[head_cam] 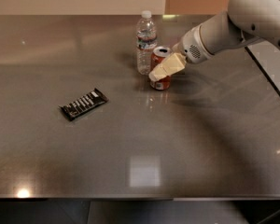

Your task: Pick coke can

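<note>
The coke can stands upright on the steel table, toward the back centre, red-orange with a silver top. My gripper, cream-coloured on a white arm coming in from the upper right, lies across the can's front and right side at mid-height and covers part of it. The can still rests on the table. A clear water bottle with a white cap stands just left of and behind the can, very close to it.
A dark wrapped snack bar lies flat at left centre. A dark seam marks the table's right edge, with a pale surface beyond it. The table's front edge runs along the bottom.
</note>
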